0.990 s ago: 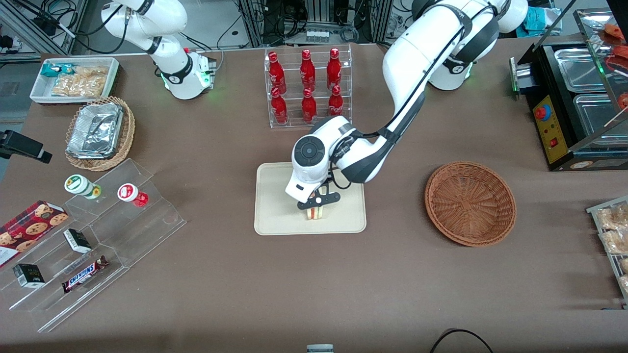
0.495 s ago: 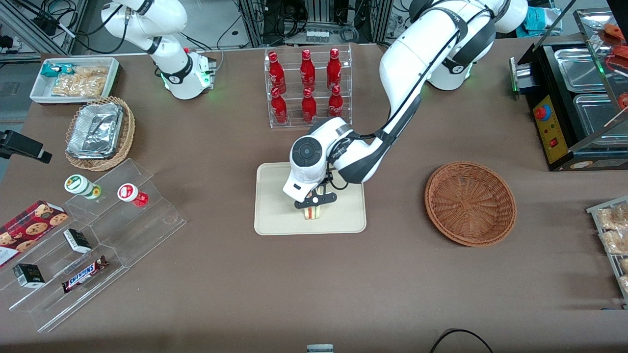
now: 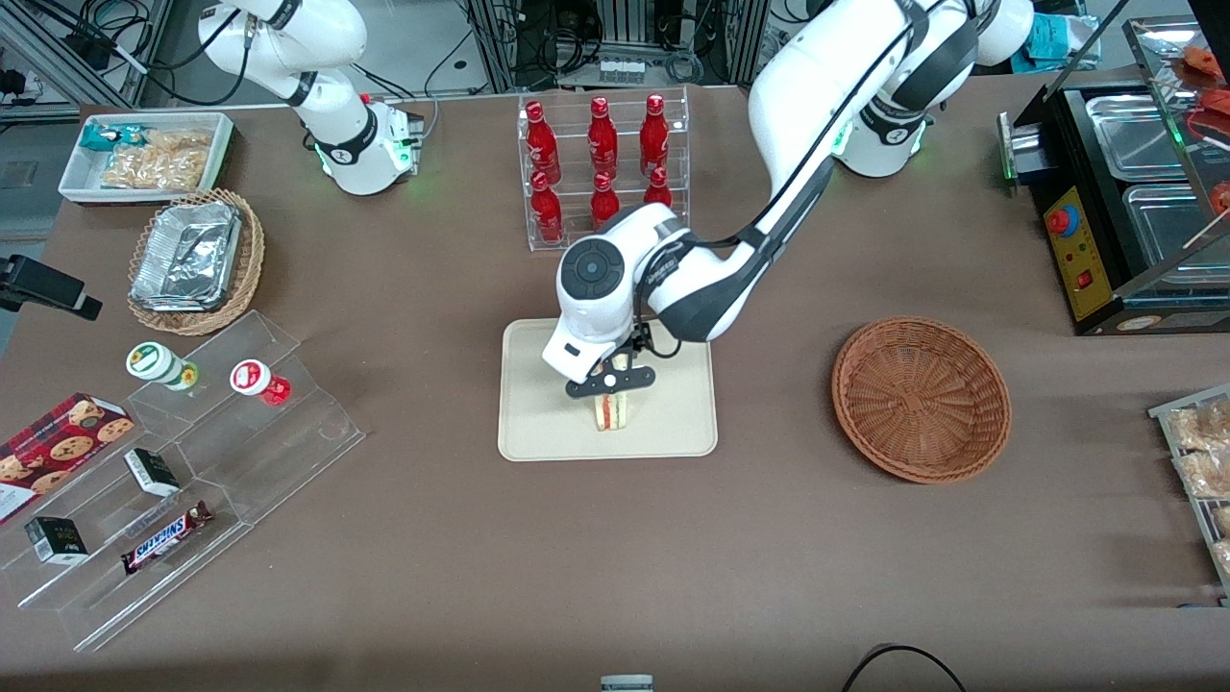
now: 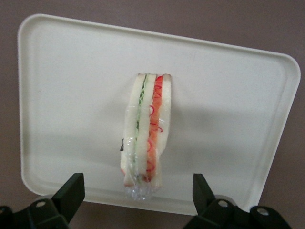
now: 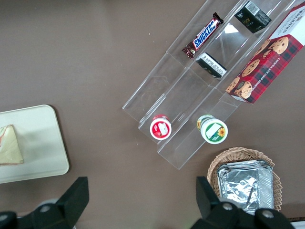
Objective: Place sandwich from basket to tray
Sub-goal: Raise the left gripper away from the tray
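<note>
- The hand [image 3: 609, 383] hangs just above the sandwich [image 3: 611, 411], its two fingers [image 4: 70, 191] spread wide apart with the wedge between and below them, touching neither as far as the wrist view shows.
- The sandwich [image 4: 145, 143] stands on its edge on the tray [image 3: 538, 423], directly under the hand, filling side facing up toward the wrist camera. The basket [image 3: 921, 398] lies well off to the side of the hand, toward the working arm's end of the desk [image 3: 615, 557], with nothing in it.
- Tipping is the main risk, I judge: the wedge balances on a narrow edge, so a small knock could lay it flat. It would probably stay on the tray, so the harm is slight.
- A finger brushing the clear wrap at the near end of the wedge could drag it along. That could happen if the hand moves sideways before it clears the top of the bread.
- If the wrap clings to a finger pad, a rising hand could lift or topple the wedge; a straight upward retreat looks safest.
- The sandwich sits near the middle of the tray, so a small shove is unlikely to push it over the low rim.
</note>
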Robot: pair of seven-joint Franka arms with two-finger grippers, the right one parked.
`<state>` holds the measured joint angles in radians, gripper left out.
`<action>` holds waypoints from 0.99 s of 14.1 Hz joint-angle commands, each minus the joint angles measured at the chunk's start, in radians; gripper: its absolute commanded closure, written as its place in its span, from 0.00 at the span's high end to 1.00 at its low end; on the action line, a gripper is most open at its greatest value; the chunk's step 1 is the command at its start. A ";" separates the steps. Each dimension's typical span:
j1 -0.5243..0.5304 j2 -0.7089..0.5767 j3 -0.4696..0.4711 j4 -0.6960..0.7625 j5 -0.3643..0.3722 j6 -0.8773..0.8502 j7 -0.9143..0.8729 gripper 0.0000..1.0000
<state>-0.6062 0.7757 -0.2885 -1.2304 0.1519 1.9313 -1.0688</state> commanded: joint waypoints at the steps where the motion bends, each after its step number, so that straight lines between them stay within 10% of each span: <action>1: 0.017 -0.070 0.037 -0.015 0.003 -0.087 -0.059 1.00; 14: 0.430 -0.539 0.031 -0.471 -0.126 -0.197 0.490 1.00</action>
<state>-0.2338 0.3348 -0.2501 -1.6307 0.0659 1.7879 -0.6737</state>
